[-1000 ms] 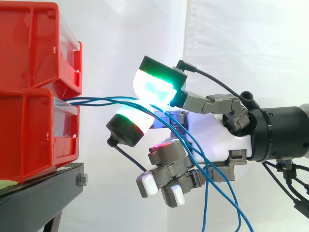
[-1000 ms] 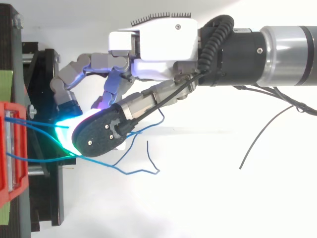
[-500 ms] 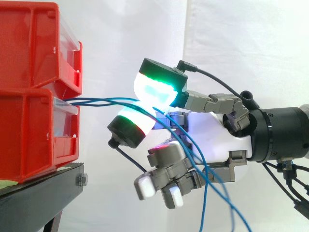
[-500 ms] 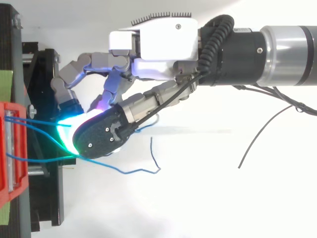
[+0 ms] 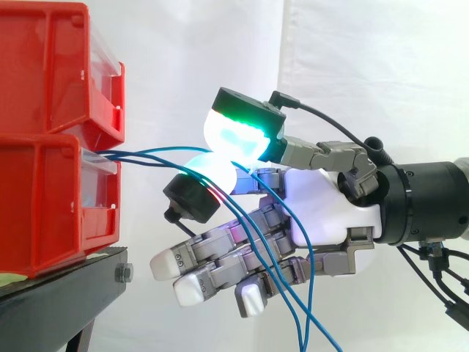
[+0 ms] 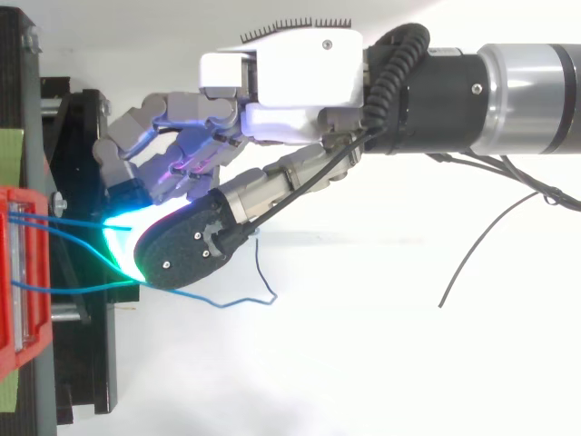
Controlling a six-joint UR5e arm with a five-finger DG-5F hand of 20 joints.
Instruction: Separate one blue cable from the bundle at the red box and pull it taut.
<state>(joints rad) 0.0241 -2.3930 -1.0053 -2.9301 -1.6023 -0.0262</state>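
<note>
Several thin blue cables (image 5: 150,155) run out of the lower red bin (image 5: 51,198) toward my hand (image 5: 322,213) and then hang down across its palm. The thumb's green-glowing pad (image 5: 238,132) and a finger pad below it (image 5: 201,183) press together on one blue cable just right of the bin's mouth. The remaining fingers stretch out low toward the bin, with white tips. From above, the hand (image 6: 281,77) lies right of the bin (image 6: 23,272), and blue strands (image 6: 73,289) lead into the pinch.
A second red bin (image 5: 51,66) sits stacked on the lower one, both on a black stand (image 5: 58,293). A loose blue cable end (image 6: 245,298) trails over the white floor beneath the hand. The white curtain hangs behind.
The lower fingers have uncurled and now reach out toward the bin. The pinch on the cable has held. The loose cable ends have drifted left.
</note>
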